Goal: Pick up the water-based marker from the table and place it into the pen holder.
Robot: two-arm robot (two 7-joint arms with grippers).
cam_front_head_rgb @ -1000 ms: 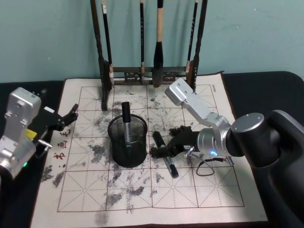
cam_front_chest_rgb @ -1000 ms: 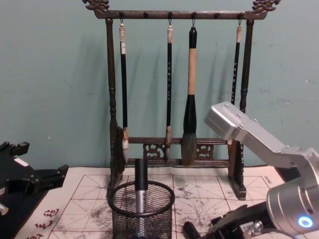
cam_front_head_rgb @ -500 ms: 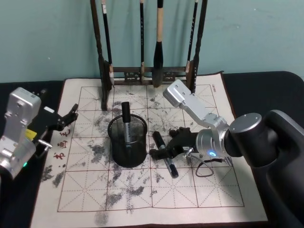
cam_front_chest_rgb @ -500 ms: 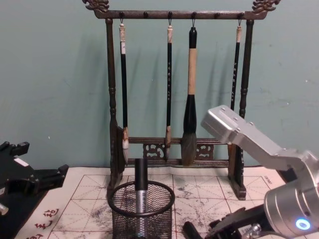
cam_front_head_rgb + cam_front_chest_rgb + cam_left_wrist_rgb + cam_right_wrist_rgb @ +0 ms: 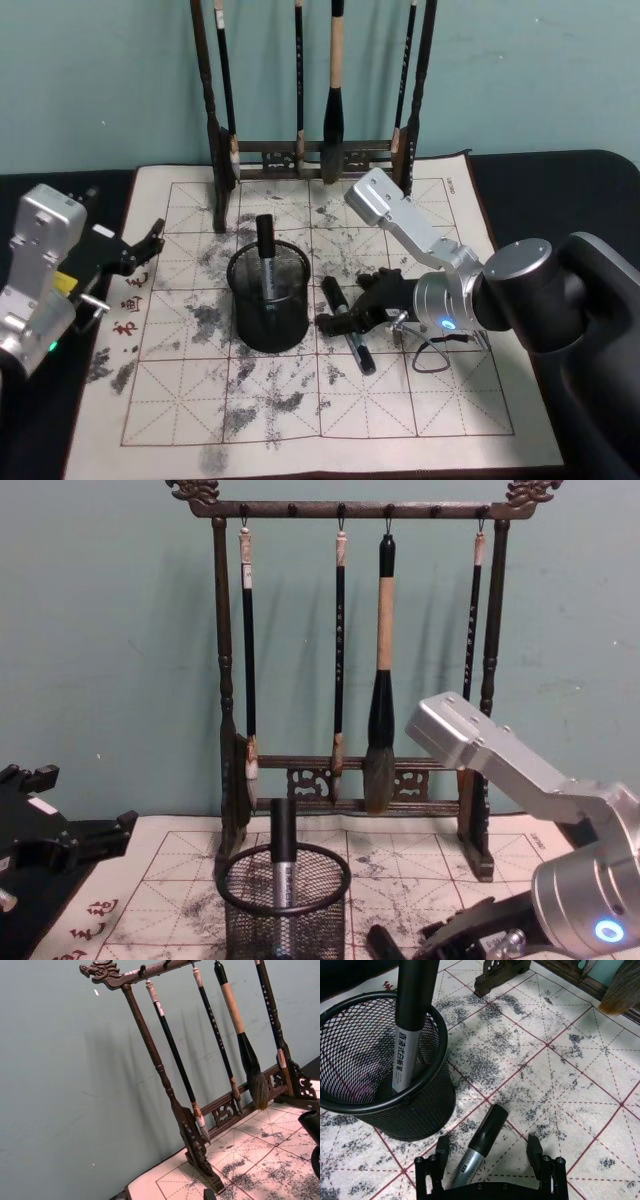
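A black wire-mesh pen holder point(image 5: 268, 305) stands on the cream mat of the table point(image 5: 440, 400), with one grey-and-black marker point(image 5: 265, 250) upright inside it. A second water-based marker point(image 5: 347, 326) lies flat on the mat just right of the holder. My right gripper point(image 5: 350, 318) is low over this marker and open. In the right wrist view its fingers point(image 5: 440, 1152) stand on either side of the marker point(image 5: 481, 1146), apart from it, and the holder point(image 5: 427, 1105) is close by. My left gripper point(image 5: 142, 250) is parked open at the mat's left edge.
A tall dark wooden brush rack point(image 5: 318, 155) with several hanging brushes stands at the back of the mat, against the teal wall. The chest view shows the rack point(image 5: 225, 680) right behind the holder point(image 5: 285, 910). A thin wire loop point(image 5: 430, 358) lies by my right wrist.
My right arm's upper link has shifted very slightly. The marker on the mat, the holder and my left arm have not moved.
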